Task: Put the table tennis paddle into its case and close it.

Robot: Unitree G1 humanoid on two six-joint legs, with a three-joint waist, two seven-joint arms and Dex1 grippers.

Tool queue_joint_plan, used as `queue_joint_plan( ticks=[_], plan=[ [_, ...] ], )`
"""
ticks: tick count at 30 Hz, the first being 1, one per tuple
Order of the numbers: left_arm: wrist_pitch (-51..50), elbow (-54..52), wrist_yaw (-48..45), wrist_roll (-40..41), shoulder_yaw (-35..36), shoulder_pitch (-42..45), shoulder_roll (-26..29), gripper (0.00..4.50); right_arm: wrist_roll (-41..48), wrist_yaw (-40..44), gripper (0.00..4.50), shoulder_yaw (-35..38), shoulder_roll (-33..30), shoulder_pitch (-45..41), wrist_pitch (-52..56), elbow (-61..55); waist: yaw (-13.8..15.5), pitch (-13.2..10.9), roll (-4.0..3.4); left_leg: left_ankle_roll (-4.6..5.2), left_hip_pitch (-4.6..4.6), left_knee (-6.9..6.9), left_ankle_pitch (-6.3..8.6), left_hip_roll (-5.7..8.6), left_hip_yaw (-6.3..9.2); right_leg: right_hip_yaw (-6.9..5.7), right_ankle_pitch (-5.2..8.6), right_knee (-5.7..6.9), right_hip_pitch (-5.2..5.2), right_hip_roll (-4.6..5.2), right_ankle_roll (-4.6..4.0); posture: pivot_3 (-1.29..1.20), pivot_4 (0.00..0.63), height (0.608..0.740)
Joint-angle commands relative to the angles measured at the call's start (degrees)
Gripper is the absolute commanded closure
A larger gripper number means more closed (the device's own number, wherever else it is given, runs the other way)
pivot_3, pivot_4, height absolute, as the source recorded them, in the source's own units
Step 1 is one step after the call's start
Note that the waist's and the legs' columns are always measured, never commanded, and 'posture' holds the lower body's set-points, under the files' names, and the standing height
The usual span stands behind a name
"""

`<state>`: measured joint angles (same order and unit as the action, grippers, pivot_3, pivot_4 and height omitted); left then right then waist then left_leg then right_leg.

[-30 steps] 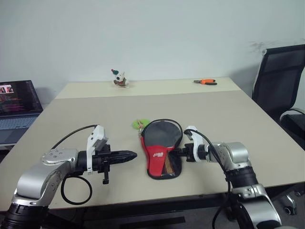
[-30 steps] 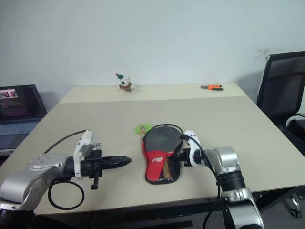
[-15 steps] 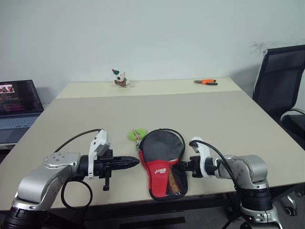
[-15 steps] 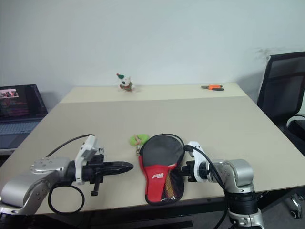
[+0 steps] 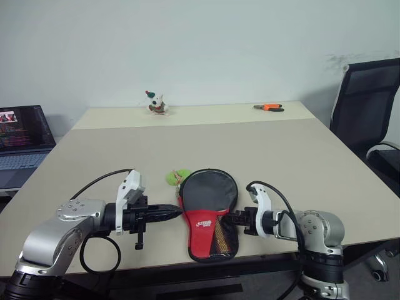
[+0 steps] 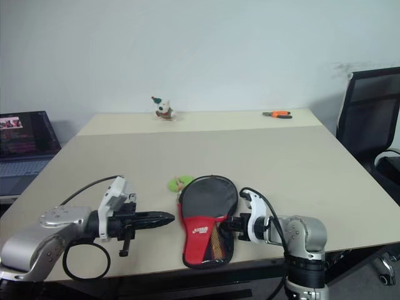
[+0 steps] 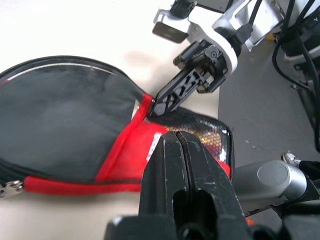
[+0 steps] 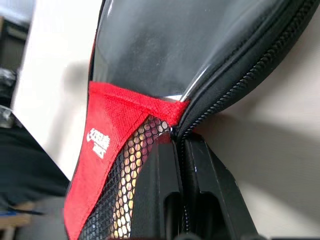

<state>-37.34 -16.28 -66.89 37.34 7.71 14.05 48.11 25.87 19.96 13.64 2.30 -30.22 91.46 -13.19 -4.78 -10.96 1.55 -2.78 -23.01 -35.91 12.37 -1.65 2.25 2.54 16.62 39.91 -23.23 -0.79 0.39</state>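
A: Largest first. One tabletop, beige, with a seam running across its far part. One black office chair off its right side. One open laptop off its left side.

B: Task things?

A: One case, paddle-shaped, lying flat near the near edge, about centre. Round black end points far, red logo panel and mesh end points near. Through the mesh something light and wood-coloured shows. Probably the handle of the table tennis paddle; the blade can't be made out.

B: Arms?

A: Two. Left gripper lies level, pointing right, fingers pressed together on nothing, tip just at the case's left edge. Touching or a hair apart, cannot tell. Right gripper points left at the case's right side, where the round part narrows. In the right wrist view its fingers are closed onto the black zipper edge, pinching the rim.

B: Small things?

A: One green pull just beyond the case's far left rim. One small figurine, white with a pointed cap, at the far edge left of centre. One orange-handled tool at the far right edge, well apart from the figurine.
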Motion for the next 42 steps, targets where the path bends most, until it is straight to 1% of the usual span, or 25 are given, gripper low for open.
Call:
queue_joint_plan(
  ticks=[1, 7, 10, 13, 16, 18, 20, 21, 24, 26, 28, 30, 31, 35, 36, 37, 39, 40, 41, 42],
  plan=[
    [0.65, -1.61, 0.13, 0.39, 0.90, 0.30, 1.04, 4.50, 0.66, -1.39, 4.49, 1.65, 2.18, -0.51, -0.80, -0.25, 0.00, 0.00, 0.00, 0.00, 0.00, 0.00, 0.00, 0.00, 0.00, 0.00, 0.00, 0.00, 0.00, 0.00, 0.00, 0.00, 0.150, 0.740],
    [1.00, -1.38, 0.17, 0.11, 0.81, 0.36, 1.00, 4.50, 0.95, -2.03, 4.49, 1.74, 1.36, -0.51, -0.67, -0.59, -0.01, 0.00, 0.00, 0.00, 0.00, 0.00, 0.00, 0.00, -0.02, 0.01, 0.00, -0.01, 0.00, -0.02, -0.01, 0.00, 0.150, 0.740],
    [1.04, -1.48, 0.34, 0.12, 0.89, 0.25, 0.90, 4.50, 1.34, -1.07, 3.77, -0.62, -2.35, 0.37, -0.82, -2.80, 0.03, 0.00, 0.00, 0.00, 0.00, 0.00, 0.00, 0.00, -0.02, 0.01, 0.01, -0.01, 0.00, -0.02, -0.01, 0.00, 0.150, 0.740],
    [1.01, -1.50, 0.54, 0.18, 1.12, 0.03, 0.88, 4.50, 2.09, 0.71, 2.81, -5.74, -8.21, 1.21, -2.33, -6.68, 0.07, 0.00, 0.00, 0.00, -0.03, 0.01, 0.00, 0.01, -0.02, 0.01, 0.02, -0.07, 0.00, 0.00, -0.02, 0.00, 0.150, 0.740],
    [1.01, -1.32, 1.44, 0.16, 1.73, -0.24, 0.63, 4.50, 5.11, 4.77, 1.78, -10.61, -14.69, 0.46, -3.55, -12.70, 0.13, -0.01, 0.00, 0.00, -0.06, 0.04, 0.01, 0.01, -0.01, 0.01, 0.02, -0.16, 0.00, 0.00, -0.01, 0.00, 0.150, 0.740],
    [0.97, -0.44, 2.89, -0.10, 2.03, 0.17, 0.16, 4.50, 7.78, 8.86, 1.00, -13.26, -19.65, -0.82, -5.16, -16.44, 0.11, -0.01, 0.00, 0.00, -0.06, 0.06, 0.01, 0.01, -0.01, -0.01, 0.02, -0.20, 0.00, -0.01, -0.01, 0.00, 0.150, 0.740],
    [1.07, 0.64, 4.25, -0.49, 2.11, 0.86, -0.24, 4.50, 9.34, 11.99, 0.29, -14.42, -23.09, -2.52, -7.72, -17.64, 0.08, -0.03, -0.01, 0.00, -0.05, 0.08, 0.02, 0.01, -0.01, -0.01, 0.02, -0.21, 0.00, -0.01, -0.01, 0.00, 0.150, 0.740],
    [1.07, 1.20, 4.91, -0.54, 2.12, 1.33, -0.46, 4.50, 10.00, 12.80, 0.02, -14.06, -23.25, -3.47, -9.03, -16.91, 0.08, -0.03, 0.00, 0.00, -0.05, 0.08, 0.02, 0.01, -0.01, -0.01, 0.02, -0.22, 0.00, -0.01, -0.01, 0.00, 0.150, 0.740],
    [0.70, 3.97, 7.94, -1.59, 1.84, 3.51, -1.26, 4.50, 9.28, 12.17, 0.02, -14.17, -21.23, -5.62, -13.32, -11.98, 0.10, -0.02, 0.03, 0.00, -0.05, 0.07, 0.02, 0.02, -0.01, -0.03, 0.02, -0.27, 0.01, -0.03, -0.01, 0.00, 0.150, 0.740],
    [2.05, 8.42, 12.98, -6.07, 0.89, 5.70, -2.15, 4.50, 7.06, 11.06, 0.02, -16.61, -19.28, -6.41, -17.64, -7.65, 0.17, -0.01, 0.04, 0.00, -0.04, 0.05, 0.02, 0.04, 0.00, -0.03, 0.02, -0.28, 0.03, -0.04, -0.01, 0.00, 0.150, 0.740],
    [3.24, 11.58, 15.66, -8.88, 0.49, 7.01, -2.91, 4.50, 5.37, 10.12, 0.02, -18.80, -17.18, -6.74, -21.20, -4.05, 0.13, -0.02, 0.04, 0.00, -0.04, 0.04, 0.02, 0.06, -0.02, -0.01, 0.01, -0.28, 0.03, -0.04, -0.01, 0.00, 0.150, 0.740],
    [3.87, 14.79, 19.27, -11.42, 0.39, 8.86, -4.17, 4.13, 3.48, 9.32, 0.00, -21.29, -15.42, -6.52, -24.59, -1.22, 0.15, -0.02, 0.04, 0.00, -0.07, 0.06, 0.02, 0.03, -0.05, 0.02, 0.01, -0.29, 0.00, -0.04, -0.01, 0.00, 0.150, 0.740],
    [4.22, 16.27, 20.50, -12.43, 0.28, 9.77, -4.76, 3.87, 2.74, 8.89, 0.00, -22.15, -14.63, -6.36, -25.83, -0.16, 0.24, -0.02, 0.04, 0.00, -0.09, 0.07, 0.02, 0.01, -0.03, 0.00, 0.01, -0.32, 0.00, -0.03, -0.01, 0.00, 0.150, 0.740],
    [5.89, 22.83, 24.31, -16.05, -0.81, 14.35, -7.71, 2.50, 1.19, 7.77, 0.00, -23.85, -12.93, -5.59, -28.35, 1.54, 0.78, -0.03, 0.06, -0.02, -0.37, 0.02, 0.04, -0.03, 0.13, -0.14, -0.01, -0.35, -0.14, 0.02, -0.03, 0.00, 0.150, 0.740],
    [5.93, 24.06, 24.32, -16.35, -1.11, 15.24, -8.23, 2.17, 1.00, 7.69, 0.00, -24.14, -12.91, -5.48, -28.70, 1.67, 1.04, -0.02, 0.06, -0.03, -0.44, -0.02, 0.04, -0.03, 0.15, -0.15, -0.02, -0.36, -0.18, 0.03, -0.03, 0.00, 0.150, 0.740],
    [5.75, 25.64, 24.27, -16.48, -1.44, 16.47, -8.97, 1.71, 0.99, 7.60, 0.00, -24.26, -12.84, -5.42, -28.89, 1.78, 1.34, -0.02, 0.06, -0.03, -0.46, -0.03, 0.04, -0.02, 0.17, -0.18, -0.11, -0.37, -0.18, 0.05, -0.17, 0.00, 0.150, 0.740],
    [5.02, 29.82, 23.76, -16.78, -2.45, 19.61, -10.68, 1.02, 0.82, 7.32, 0.00, -24.45, -12.74, -5.38, -29.18, 1.99, 1.69, -0.02, 0.07, -0.03, -0.47, -0.04, 0.05, 0.00, 0.17, -0.20, -0.18, -0.37, -0.18, 0.08, -0.26, 0.00, 0.150, 0.740],
    [5.37, 32.43, 23.95, -17.39, -2.90, 21.36, -11.59, 0.64, 0.72, 7.19, 0.00, -24.49, -12.70, -5.38, -29.26, 2.07, 1.82, -0.02, 0.07, -0.03, -0.48, -0.05, 0.05, 0.01, 0.19, -0.22, -0.18, -0.36, -0.18, 0.08, -0.26, 0.00, 0.150, 0.740],
    [5.68, 37.36, 24.41, -18.76, -4.01, 24.52, -12.83, 0.27, 0.37, 6.72, 0.00, -24.41, -12.58, -5.37, -29.39, 2.15, 1.97, -0.02, 0.08, -0.03, -0.48, -0.07, 0.05, 0.03, 0.21, -0.25, -0.18, -0.34, -0.18, 0.07, -0.26, 0.00, 0.150, 0.740],
    [6.31, 41.84, 24.65, -20.09, -4.97, 27.29, -13.89, 0.05, 0.07, 6.30, 0.00, -24.27, -12.46, -5.34, -29.51, 2.29, 2.30, -0.02, 0.08, -0.03, -0.49, -0.09, 0.04, 0.06, 0.23, -0.28, -0.18, -0.34, -0.18, 0.06, -0.26, 0.00, 0.150, 0.740]
  ],
)
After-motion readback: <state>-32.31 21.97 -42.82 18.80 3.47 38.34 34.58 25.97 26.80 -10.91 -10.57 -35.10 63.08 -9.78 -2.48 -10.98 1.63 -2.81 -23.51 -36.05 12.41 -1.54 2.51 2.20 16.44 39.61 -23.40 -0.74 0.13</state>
